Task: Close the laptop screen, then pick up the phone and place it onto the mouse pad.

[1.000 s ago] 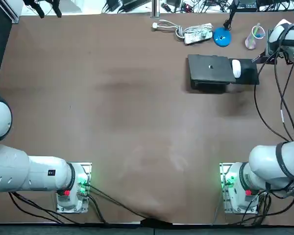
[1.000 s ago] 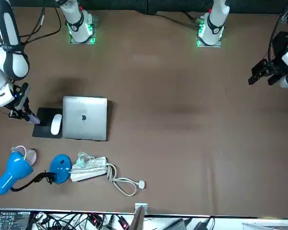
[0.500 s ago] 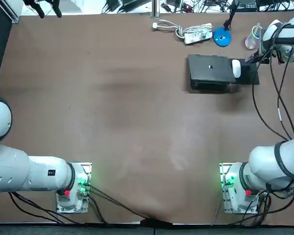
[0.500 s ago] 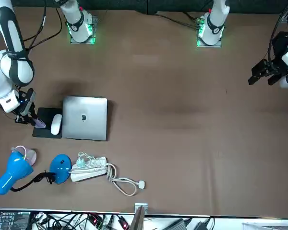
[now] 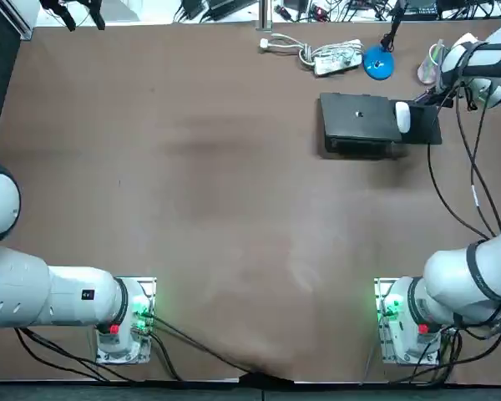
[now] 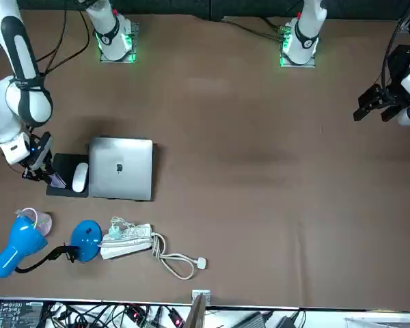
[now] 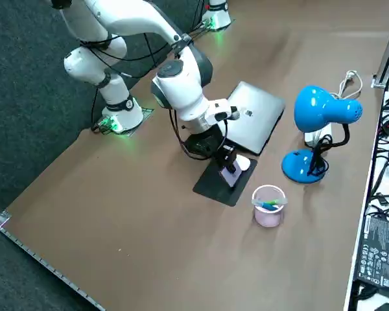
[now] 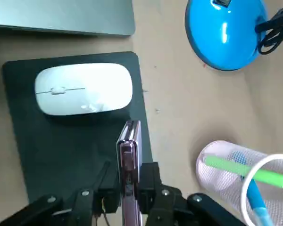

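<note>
The right arm (image 7: 179, 83) reaches from its base at the table's (image 5: 234, 167) 5 o'clock corner out to the 1 o'clock area. It rises in an arch with the elbow high and the forearm dropping steeply, and the wrist is bent so that the hand tilts down over the mouse pad (image 5: 426, 132). The right gripper (image 8: 129, 187) hangs low over the pad's 3 o'clock side, its two black fingers (image 8: 152, 175) clamped on the flat faces of the phone (image 8: 129, 149), which it grips by one end. The phone stands on edge and tilted, its free end pointing down at the pad at 3 o'clock of the white mouse (image 8: 84, 88), near it but apart from it; whether that end touches the pad cannot be told. The mouse lies on the pad's 9 o'clock half. The laptop (image 5: 359, 117) is not fully shut, lid partly raised, just beside the pad's 9 o'clock edge. A blue lamp (image 7: 321, 111) stands at 11 o'clock of the pad, a clear cup (image 7: 268, 206) holding a green and a blue pen at 12 o'clock, and a white power strip (image 5: 334, 57) with its coiled cord at 10 o'clock, beyond the laptop.
</note>
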`<state>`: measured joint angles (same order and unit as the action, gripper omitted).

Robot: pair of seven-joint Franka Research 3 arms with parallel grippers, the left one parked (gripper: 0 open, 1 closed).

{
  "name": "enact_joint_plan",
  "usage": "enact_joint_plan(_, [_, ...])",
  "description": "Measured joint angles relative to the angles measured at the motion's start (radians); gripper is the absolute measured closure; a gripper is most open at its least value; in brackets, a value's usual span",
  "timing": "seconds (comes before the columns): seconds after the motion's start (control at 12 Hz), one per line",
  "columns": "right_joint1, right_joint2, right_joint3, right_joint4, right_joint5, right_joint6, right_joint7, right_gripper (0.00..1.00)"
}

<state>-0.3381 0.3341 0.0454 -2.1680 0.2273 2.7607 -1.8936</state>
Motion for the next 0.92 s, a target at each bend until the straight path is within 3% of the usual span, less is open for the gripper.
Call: enact_joint_plan(0.92, [0.006,0.082,-0.005,0.007,0.0,0.13,-0.005,0.78])
